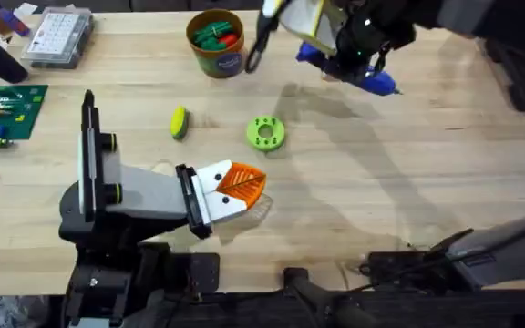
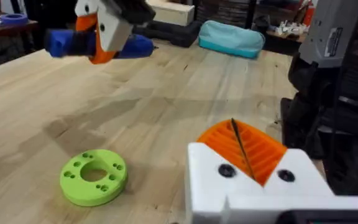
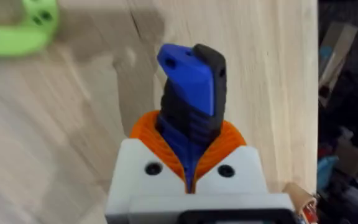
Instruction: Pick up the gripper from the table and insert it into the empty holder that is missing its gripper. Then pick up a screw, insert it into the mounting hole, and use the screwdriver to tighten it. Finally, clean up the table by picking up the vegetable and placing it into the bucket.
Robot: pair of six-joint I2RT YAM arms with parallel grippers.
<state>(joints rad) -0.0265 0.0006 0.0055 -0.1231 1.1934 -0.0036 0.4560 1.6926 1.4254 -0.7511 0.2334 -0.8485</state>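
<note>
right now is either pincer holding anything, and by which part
The right pincer grips the screwdriver around its ribbed blue-and-black body. The left pincer is shut on nothing.

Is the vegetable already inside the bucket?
No, the vegetable lies on the table, apart from the bucket.

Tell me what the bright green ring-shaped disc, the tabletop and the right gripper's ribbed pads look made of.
The bright green ring-shaped disc looks like matte moulded or printed plastic: even colour, small round holes. The light wooden tabletop appears to be wood with a smooth finish: plank seams and grain show. The right gripper, shut on the blue pen-shaped screwdriver, has orange ribbed pads, probably plastic or rubber; which one is unclear.
</note>
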